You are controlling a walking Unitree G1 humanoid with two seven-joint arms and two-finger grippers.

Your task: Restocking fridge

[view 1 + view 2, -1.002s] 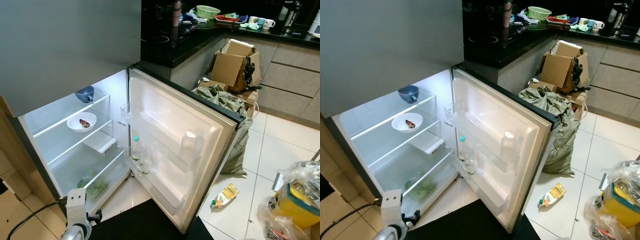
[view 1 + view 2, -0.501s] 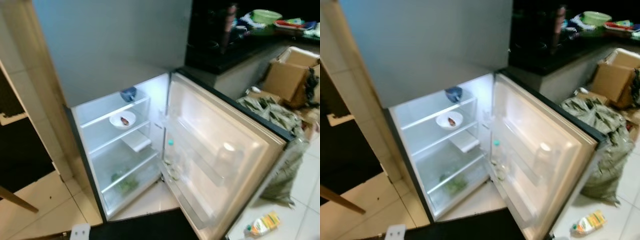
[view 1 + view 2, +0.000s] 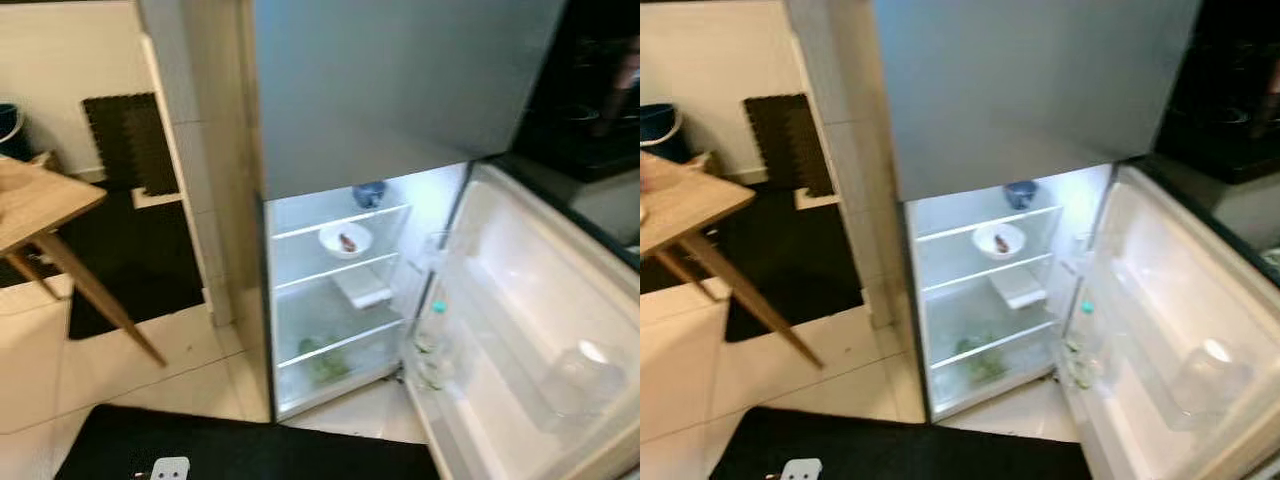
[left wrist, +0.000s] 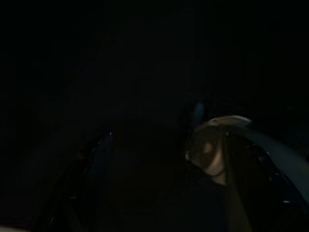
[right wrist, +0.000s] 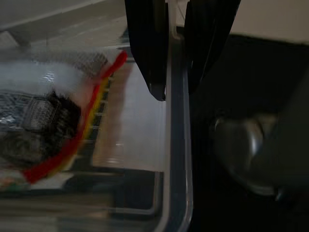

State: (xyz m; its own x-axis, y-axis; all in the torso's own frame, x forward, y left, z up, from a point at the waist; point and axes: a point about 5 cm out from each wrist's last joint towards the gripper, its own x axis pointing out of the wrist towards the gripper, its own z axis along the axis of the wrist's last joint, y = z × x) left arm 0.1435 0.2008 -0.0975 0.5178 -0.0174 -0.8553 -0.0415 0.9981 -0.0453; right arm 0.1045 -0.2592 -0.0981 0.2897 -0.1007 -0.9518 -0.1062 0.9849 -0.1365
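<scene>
The fridge (image 3: pixel 340 290) stands open with its lower compartment lit and its door (image 3: pixel 540 300) swung out to the right. On its shelves are a blue bowl (image 3: pixel 369 193), a white bowl (image 3: pixel 345 240) holding something brown, a white tray (image 3: pixel 363 290) and some greens (image 3: pixel 322 362) at the bottom. The door racks hold a teal-capped bottle (image 3: pixel 433 335) and a clear jar (image 3: pixel 585 370). My right gripper (image 5: pixel 176 92) is shut on the rim of a clear plastic box (image 5: pixel 178 159) that holds a bag with a red and yellow edge (image 5: pixel 72 140). The left wrist view is very dark.
A wooden table (image 3: pixel 40 200) stands at the left on slanted legs. Behind it a dark mat (image 3: pixel 130 250) lies on pale floor tiles. A tiled wall pillar (image 3: pixel 200 150) borders the fridge's left side. A black surface (image 3: pixel 250 450) runs along the bottom edge.
The camera has swung left, so the fridge now sits right of centre. The table and dark mat have come into view; the cardboard box, sack and most of the counter have left it.
</scene>
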